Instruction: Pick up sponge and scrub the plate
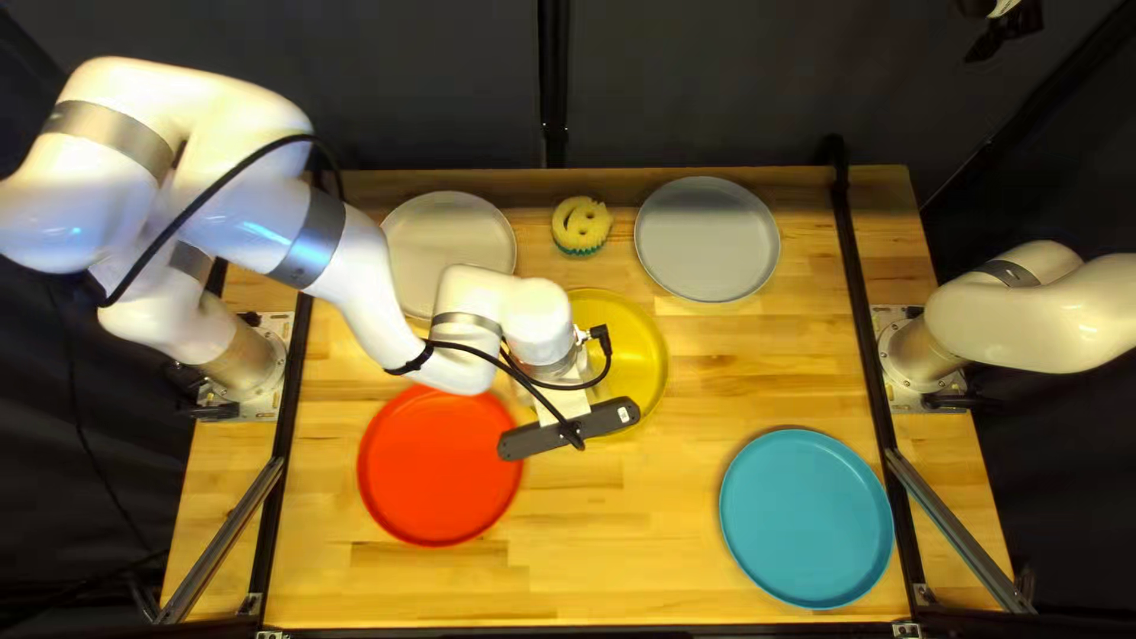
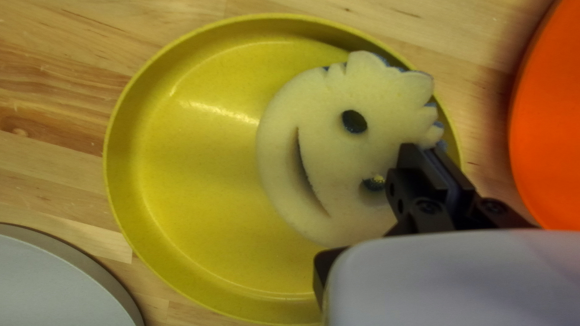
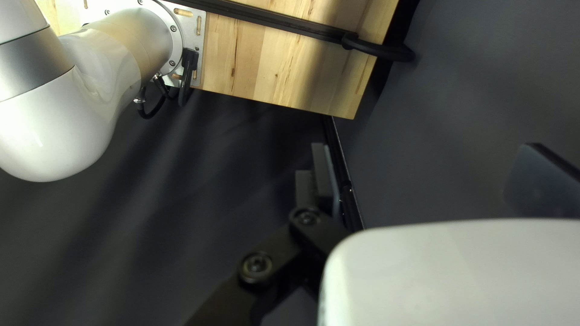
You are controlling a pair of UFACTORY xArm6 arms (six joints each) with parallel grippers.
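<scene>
Left wrist view: off-centre hold, spin danger!

My left gripper (image 2: 428,148) has fingers together near the edge of the sponge (image 2: 335,145), over the yellow plate (image 2: 193,175). Lopsided pressure could twist it away; hard scrubbing could shove the plate towards eight o'clock, into the red plate (image 1: 440,465)! Is sponge pinched between? Can't tell. Its underside's hidden. My right gripper (image 3: 426,151) gapes wide.

Top left view: left arm (image 1: 355,266), cut off at frame left, partly covers the yellow plate (image 1: 637,355) at centre; left pincer's (image 1: 566,402) tips hidden. Right arm (image 1: 1030,320) cropped at frame right. Dark item (image 1: 1000,30), upper right, cropped, unidentifiable. Left wrist view: pincer partly obscures sponge (image 2: 326,108); its contact unclear.
</scene>
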